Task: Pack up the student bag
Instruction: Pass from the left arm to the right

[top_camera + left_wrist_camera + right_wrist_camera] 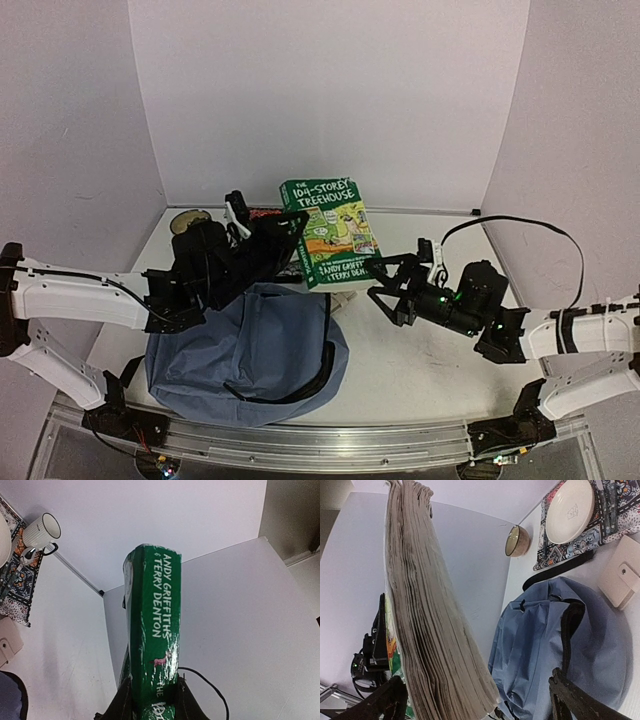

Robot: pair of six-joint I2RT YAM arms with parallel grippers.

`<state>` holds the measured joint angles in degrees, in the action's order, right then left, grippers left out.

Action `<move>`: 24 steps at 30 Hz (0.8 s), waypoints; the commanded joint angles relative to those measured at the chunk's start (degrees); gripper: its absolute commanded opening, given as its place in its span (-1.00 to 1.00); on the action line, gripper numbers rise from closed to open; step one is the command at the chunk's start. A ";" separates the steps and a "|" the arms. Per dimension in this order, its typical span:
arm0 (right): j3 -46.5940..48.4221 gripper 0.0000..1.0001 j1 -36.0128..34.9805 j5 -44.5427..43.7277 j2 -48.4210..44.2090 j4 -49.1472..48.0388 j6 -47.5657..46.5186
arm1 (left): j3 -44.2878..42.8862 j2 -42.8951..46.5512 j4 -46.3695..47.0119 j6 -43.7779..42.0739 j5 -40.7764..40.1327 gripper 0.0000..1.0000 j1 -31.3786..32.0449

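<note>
Green book gripped just past the bag

The student bag lies flat on the surface, near left. Just beyond it, the left gripper is clamped on the spine of a green book. The right gripper stands wide apart astride its page edge.

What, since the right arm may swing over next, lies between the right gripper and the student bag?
In the top view, only a small beige case beside the student bag; the rest of that stretch is bare white table.
</note>
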<state>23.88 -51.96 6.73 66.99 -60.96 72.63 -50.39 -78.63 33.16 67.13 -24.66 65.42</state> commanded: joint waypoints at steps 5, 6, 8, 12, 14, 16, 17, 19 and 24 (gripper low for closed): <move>2.97 0.97 -0.58 2.68 5.39 -19.21 2.59 | -2.04 -1.10 14.30 2.95 -0.37 -1.00 -0.28; 3.51 0.97 -0.58 3.08 5.99 -20.50 2.54 | -1.85 -1.33 14.89 3.45 -0.37 -1.00 -0.29; 4.25 0.97 -0.66 3.78 6.96 -22.83 2.46 | -1.16 -1.70 16.33 4.30 -0.33 -1.00 -0.31; 5.12 0.85 -0.66 3.88 7.54 -26.26 1.04 | 0.92 -1.79 18.53 6.15 -0.95 -1.00 -0.34; 5.29 0.76 -0.68 3.82 7.59 -27.73 0.48 | 2.06 -1.88 19.74 7.24 -1.18 -1.00 -0.29; 5.59 0.66 -0.69 4.09 7.69 -29.47 -0.02 | 2.98 -2.09 21.03 7.88 -1.15 -1.00 -0.30; 5.73 0.61 -0.73 4.17 7.71 -30.08 -0.34 | 3.41 -2.14 21.53 8.20 -1.18 -1.00 -0.28; 5.80 0.54 -0.74 4.25 7.68 -31.10 -1.06 | 4.28 -2.14 22.18 8.93 -1.24 -1.00 -0.28; 6.10 0.32 -0.76 5.01 7.54 -33.01 -2.67 | 6.29 -1.88 22.94 10.68 -0.86 -1.00 -0.27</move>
<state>27.24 -52.45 10.15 74.83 -73.28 72.25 -44.40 -81.45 46.68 74.79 -25.65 65.19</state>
